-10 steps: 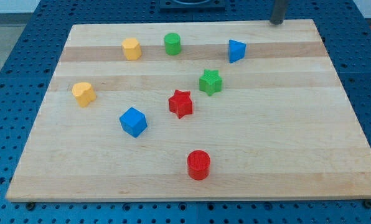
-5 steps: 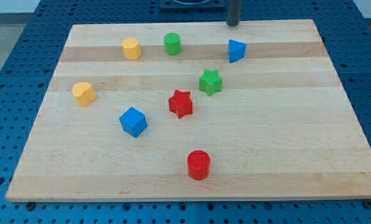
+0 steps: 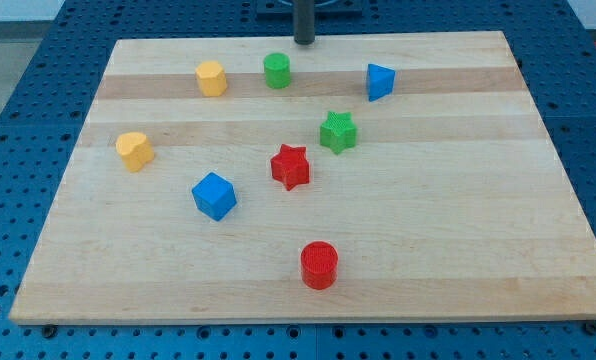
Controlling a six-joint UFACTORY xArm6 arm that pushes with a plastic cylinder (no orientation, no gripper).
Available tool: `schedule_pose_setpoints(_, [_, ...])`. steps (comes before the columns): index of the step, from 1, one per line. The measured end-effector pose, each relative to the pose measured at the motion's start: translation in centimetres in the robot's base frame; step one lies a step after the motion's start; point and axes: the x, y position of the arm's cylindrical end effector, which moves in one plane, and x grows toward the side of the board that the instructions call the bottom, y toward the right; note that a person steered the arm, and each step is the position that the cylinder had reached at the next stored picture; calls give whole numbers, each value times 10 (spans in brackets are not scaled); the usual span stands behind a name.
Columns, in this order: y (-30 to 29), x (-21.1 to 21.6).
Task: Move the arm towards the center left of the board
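My tip (image 3: 304,42) is at the board's top edge, just up and to the right of the green cylinder (image 3: 276,71), not touching it. On the wooden board (image 3: 458,220) lie a yellow hexagonal block (image 3: 211,78) at the top left, a yellow block (image 3: 134,151) at the left, a blue cube (image 3: 214,195), a red star (image 3: 290,166), a green star (image 3: 338,132), a blue triangular block (image 3: 379,81) and a red cylinder (image 3: 319,265) near the bottom.
The board lies on a blue perforated table (image 3: 18,90) that shows all round it.
My tip has slid left along the board's top edge, from the top right to just above the green cylinder. No block has moved.
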Motion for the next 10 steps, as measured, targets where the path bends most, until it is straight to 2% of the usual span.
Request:
schedule_pose_setpoints(4, [-43,0])
schedule_pose_setpoints(6, [-124,0])
schedule_pose_setpoints(7, [-164,13])
schedule_pose_setpoints(9, [-203,70])
schedule_pose_setpoints(10, [-241,81])
